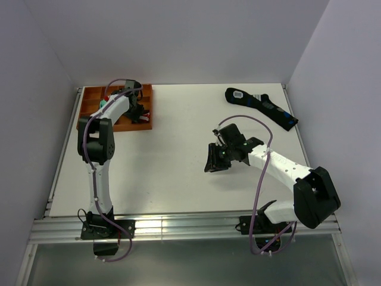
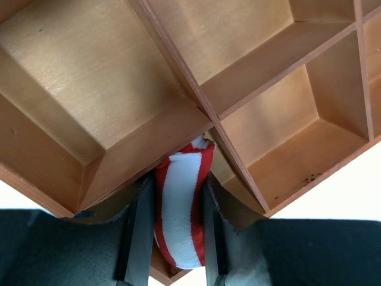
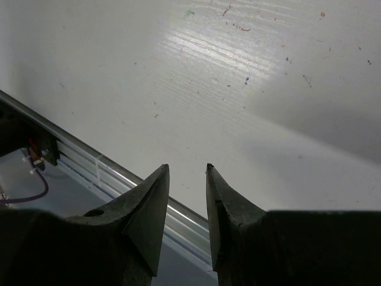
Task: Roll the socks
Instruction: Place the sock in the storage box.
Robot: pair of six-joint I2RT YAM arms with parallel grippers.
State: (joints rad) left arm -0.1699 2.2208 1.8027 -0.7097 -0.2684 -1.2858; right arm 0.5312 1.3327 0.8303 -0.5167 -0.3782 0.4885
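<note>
Open room: the table (image 1: pixel 172 161) lies bare between the arms. The wooden tray (image 1: pixel 90 101) sits in the far left corner, and a black sock (image 1: pixel 262 107) lies far right.

The left arm stretches forward over the tray. The left gripper (image 2: pixel 177 190) clamps the socks (image 2: pixel 181 220), a striped roll in a tight compartment at the tray's edge. We note the roll's long axis runs along the fingers, its far end at a divider corner.

The right gripper (image 3: pixel 187 170) hovers mid-table, jaws slightly parted and empty.
</note>
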